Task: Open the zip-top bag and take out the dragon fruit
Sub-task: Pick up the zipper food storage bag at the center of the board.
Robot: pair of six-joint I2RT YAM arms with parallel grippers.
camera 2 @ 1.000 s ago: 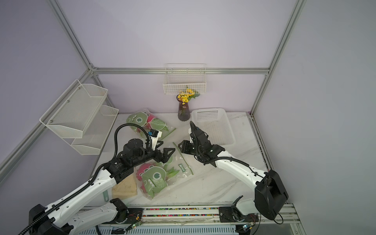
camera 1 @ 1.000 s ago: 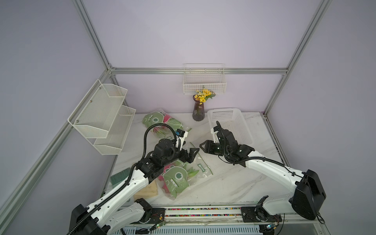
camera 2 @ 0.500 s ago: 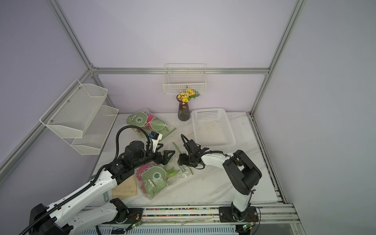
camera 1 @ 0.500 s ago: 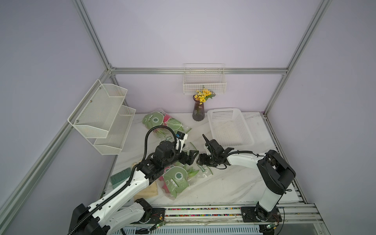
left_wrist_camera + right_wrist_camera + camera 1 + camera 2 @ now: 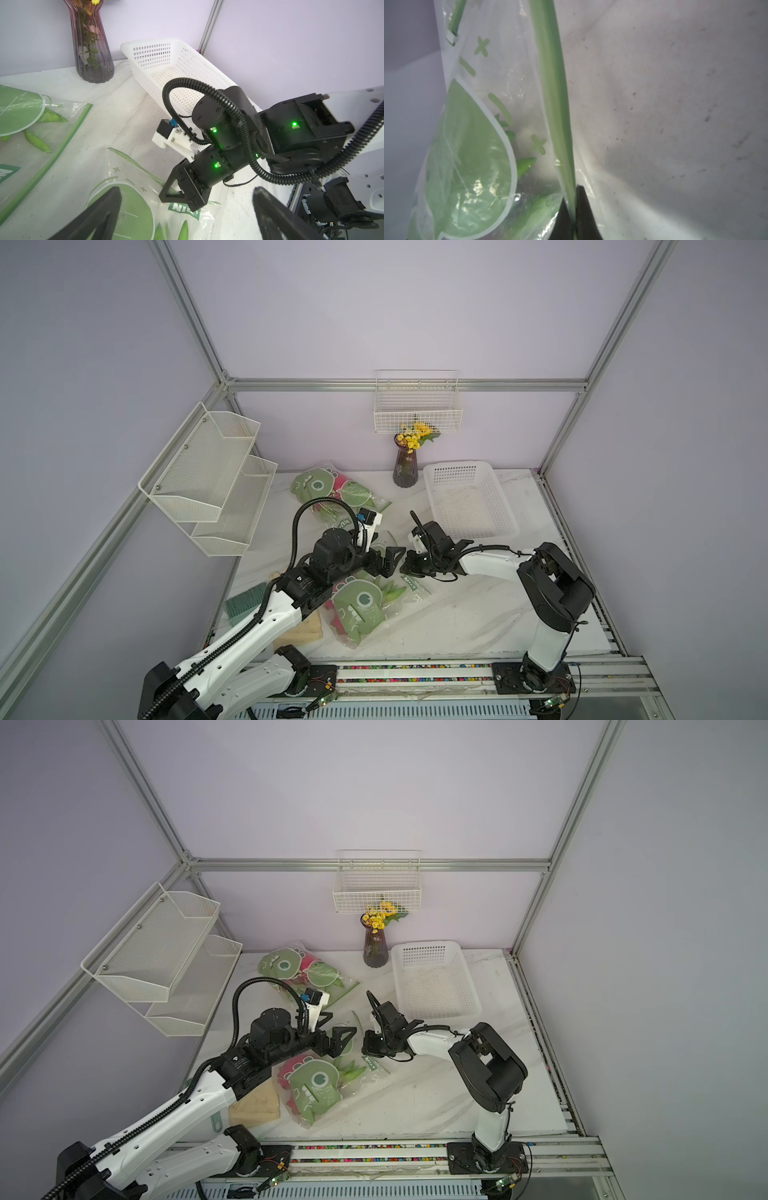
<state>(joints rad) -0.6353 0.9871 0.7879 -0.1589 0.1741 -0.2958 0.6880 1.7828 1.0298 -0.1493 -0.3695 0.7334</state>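
right fingers (image 5: pixel 584 216) on zip-top bag (image 5: pixel 471 145) seal; basket (image 5: pixel 465 506) seemingly behind

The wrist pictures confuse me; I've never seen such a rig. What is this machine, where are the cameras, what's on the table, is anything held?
It is two white robot arms. Both top views look down from overhead; each wrist view comes from a camera on an arm. On the marble table lie a nearer zip-top bag and a farther zip-top bag, both holding dragon fruit, plus a vase of flowers, a white basket and a sponge. The left gripper is open above the nearer bag; the right gripper is pinched shut on that bag's green zip strip.
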